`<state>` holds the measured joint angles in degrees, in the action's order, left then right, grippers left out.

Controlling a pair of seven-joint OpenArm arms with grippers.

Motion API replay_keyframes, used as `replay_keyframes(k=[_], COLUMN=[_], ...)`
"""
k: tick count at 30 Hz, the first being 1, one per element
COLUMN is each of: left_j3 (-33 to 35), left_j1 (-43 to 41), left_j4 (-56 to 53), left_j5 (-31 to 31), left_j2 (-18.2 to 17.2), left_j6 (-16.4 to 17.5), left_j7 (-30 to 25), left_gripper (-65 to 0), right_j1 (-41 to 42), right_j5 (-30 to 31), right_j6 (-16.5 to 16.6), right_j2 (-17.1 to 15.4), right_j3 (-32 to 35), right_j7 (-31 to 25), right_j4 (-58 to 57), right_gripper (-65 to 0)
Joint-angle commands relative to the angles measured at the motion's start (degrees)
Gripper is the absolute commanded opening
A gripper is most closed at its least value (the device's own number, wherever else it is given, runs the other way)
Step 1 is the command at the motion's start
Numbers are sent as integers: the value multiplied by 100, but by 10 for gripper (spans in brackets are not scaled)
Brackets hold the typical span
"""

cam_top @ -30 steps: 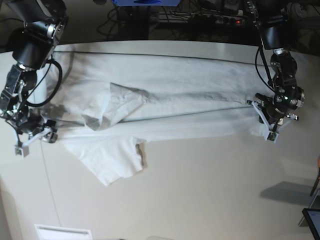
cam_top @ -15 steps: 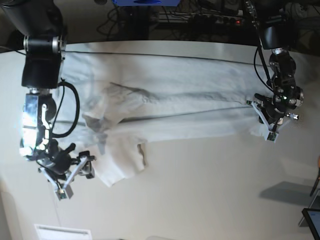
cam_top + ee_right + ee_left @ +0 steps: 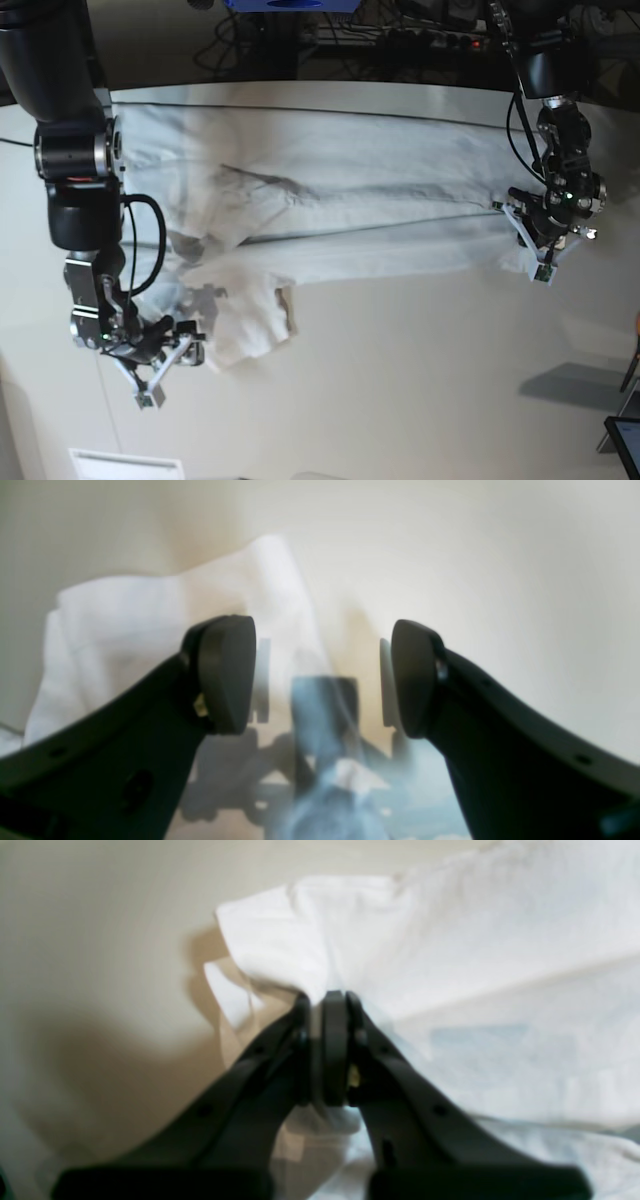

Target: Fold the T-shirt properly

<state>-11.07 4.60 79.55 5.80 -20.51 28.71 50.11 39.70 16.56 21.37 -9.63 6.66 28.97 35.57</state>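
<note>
Lengthwise, the large white wrinkled cotton T-shirt (image 3: pixel 340 205) is stretched between the grippers. Its far hem corner is pinched by the closed left gripper (image 3: pixel 541 262), while a loose sleeve is found just beside the wide-open, empty right gripper (image 3: pixel 165 372), ahead and leftward of its jaws.

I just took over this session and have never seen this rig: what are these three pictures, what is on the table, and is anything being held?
The wide picture looks down on a pale table with two robot arms; the other two come from cameras on the arms' wrists. A white T-shirt lies spread out and wrinkled across the table. The left gripper, at the overhead picture's right side, is shut on the T-shirt's edge. The right gripper, at that picture's left, is open and empty, near the sleeve end of the shirt.
</note>
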Motion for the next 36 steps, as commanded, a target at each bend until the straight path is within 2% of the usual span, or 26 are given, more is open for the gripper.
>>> replay_keyframes(k=[1,5,9,17,19,20,24,27,31,36], left_j3=[-5,-5,-5,-23,-31,-31,-40,-14,-14,-14], left_j1=[63,63,72,107,116,116,125,133,133,133], left_j4=[76,76,76,67,67,67,50,50,50,67], left_j5=[-48,-48,-48,-48,-48,-48,-48,-48,-48,-48], left_j2=[-89,-81,-28,34,34,34,34,34,60,60], left_j6=[-27,-27,-27,-27,-27,-27,-27,-27,-27,-27], left_j7=[22,22,22,22,22,22,22,22,22,22], left_gripper=[-650,-650,-650,-650,-650,-650,-650,-650,-650,-650], right_j1=[254,386,386,359,359,359,359,351,157,-353], right_j5=[63,63,63,63,63,63,63,72,81,89], right_j6=[48,48,57,57,57,57,57,48,48,31], right_j2=[-9,0,167,519,519,519,519,510,475,457], right_j3=[42,165,350,578,578,578,543,543,543,543], right_j7=[-194,-502,-677,-713,-704,-704,-686,-686,-651,-71], right_j4=[-89,-625,-924,-1065,-1065,-1065,-1065,-1056,-722,518], right_gripper=[-242,-242,-242,-251,-290,-340,-643,-630,-650,-649])
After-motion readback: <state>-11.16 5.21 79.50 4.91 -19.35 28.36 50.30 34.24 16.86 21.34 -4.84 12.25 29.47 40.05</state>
